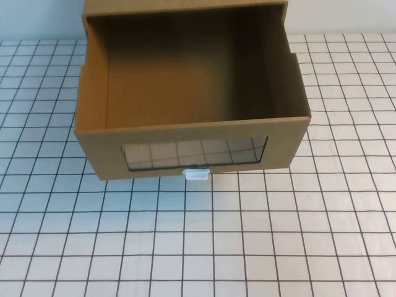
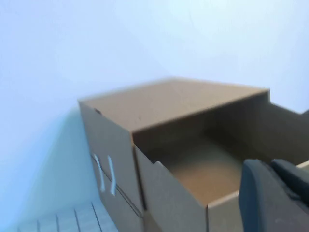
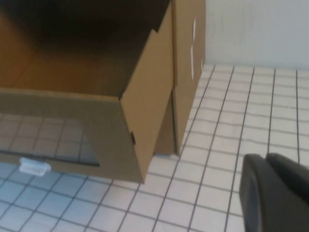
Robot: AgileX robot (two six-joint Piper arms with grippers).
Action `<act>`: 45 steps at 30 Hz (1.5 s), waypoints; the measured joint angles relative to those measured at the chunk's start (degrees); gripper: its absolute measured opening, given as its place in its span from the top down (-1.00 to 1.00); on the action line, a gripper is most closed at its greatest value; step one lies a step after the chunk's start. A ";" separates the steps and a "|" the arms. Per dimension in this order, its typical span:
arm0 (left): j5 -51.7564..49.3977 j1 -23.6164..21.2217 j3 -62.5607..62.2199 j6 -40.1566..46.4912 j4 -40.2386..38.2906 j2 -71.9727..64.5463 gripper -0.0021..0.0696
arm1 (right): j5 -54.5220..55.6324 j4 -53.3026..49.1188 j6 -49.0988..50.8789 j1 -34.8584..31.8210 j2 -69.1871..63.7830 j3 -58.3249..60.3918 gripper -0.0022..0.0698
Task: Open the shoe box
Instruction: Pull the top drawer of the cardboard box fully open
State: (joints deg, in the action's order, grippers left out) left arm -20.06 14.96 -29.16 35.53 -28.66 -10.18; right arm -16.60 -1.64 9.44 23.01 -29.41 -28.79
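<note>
Left gripper (image 2: 273,192), right gripper (image 3: 274,189) flank shoe box (image 1: 93,148); grid table (image 1: 260,247), pale wall (image 2: 67,48).

I see a brown cardboard shoe box (image 1: 185,74) far back on the table (image 1: 247,247). Its drawer (image 1: 284,145) sticks out toward me, with a clear window (image 1: 195,151) and white handle (image 1: 196,174).

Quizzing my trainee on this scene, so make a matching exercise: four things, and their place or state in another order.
1 drawer
2 pull tab
3 left pincer
4 right pincer

A white, below the window
B shut, off the right side of the box
C pulled out, empty
D off the box's left side

Pairs: 1-C, 2-A, 3-D, 4-B
</note>
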 joint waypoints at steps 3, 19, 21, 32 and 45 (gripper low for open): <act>1.92 0.00 7.29 0.00 0.00 9.55 0.95 | 6.05 1.64 0.00 0.00 3.70 4.83 0.98; 24.37 0.00 30.17 -0.61 -0.81 2.45 0.95 | 11.91 5.11 0.00 -0.08 5.71 7.95 0.98; 25.92 0.00 30.56 -0.61 -0.96 2.34 0.95 | 11.91 5.11 0.00 -0.08 5.71 7.95 0.98; 25.97 0.00 30.68 -0.61 -1.21 2.10 0.95 | 8.60 5.32 0.00 -0.08 5.71 7.95 0.98; 25.97 0.00 30.68 -0.61 -1.25 2.10 0.95 | -2.15 -4.81 0.00 -0.13 5.71 7.95 0.98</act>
State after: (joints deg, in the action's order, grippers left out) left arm 5.91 14.96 1.52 34.92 -29.92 -8.08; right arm -18.75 -6.45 9.44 22.88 -23.70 -20.84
